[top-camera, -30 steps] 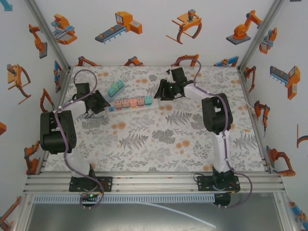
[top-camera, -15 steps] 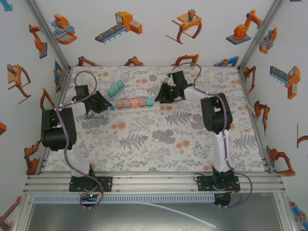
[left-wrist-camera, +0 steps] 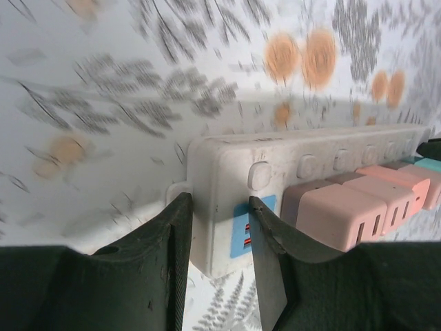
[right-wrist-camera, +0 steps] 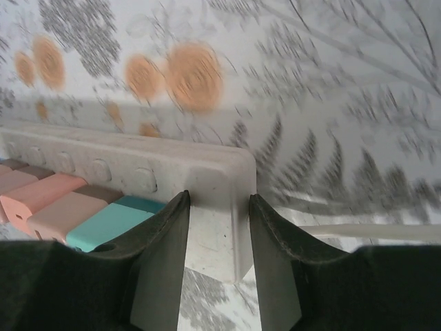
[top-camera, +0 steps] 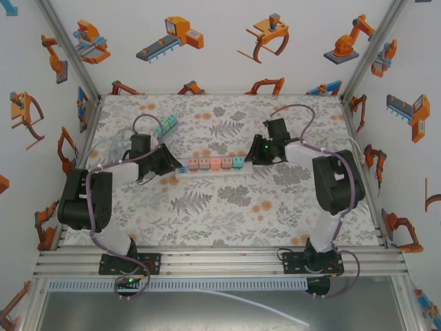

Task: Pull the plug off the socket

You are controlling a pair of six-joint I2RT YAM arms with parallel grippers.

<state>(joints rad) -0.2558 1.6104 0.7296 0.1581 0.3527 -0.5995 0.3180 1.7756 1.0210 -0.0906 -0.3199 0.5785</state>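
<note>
Plugs (top-camera: 216, 163) are sitting seated in a row along the power strip (top-camera: 207, 169), which is lying across the middle of the bench (top-camera: 227, 207); most are pink and the teal plug (top-camera: 238, 163) is standing at the right-hand end of the row. None is appearing lifted out of its socket. The left gripper (top-camera: 173, 165) is closing its fingers on the left end of the strip, just beside the blue label (left-wrist-camera: 241, 231), with the nearest pink plug (left-wrist-camera: 337, 214) untouched to its right in the left wrist view. The right gripper (top-camera: 251, 157) is clamping the opposite end of the strip, its fingers (right-wrist-camera: 162, 234) pressing the bare casing beside the teal plug. In my judgement both grips are serving to steady or reposition the strip rather than to extract anything, since neither gripper is holding a plug. A loose teal adaptor (top-camera: 165, 125) is lying apart toward the upper left of the bench
</note>
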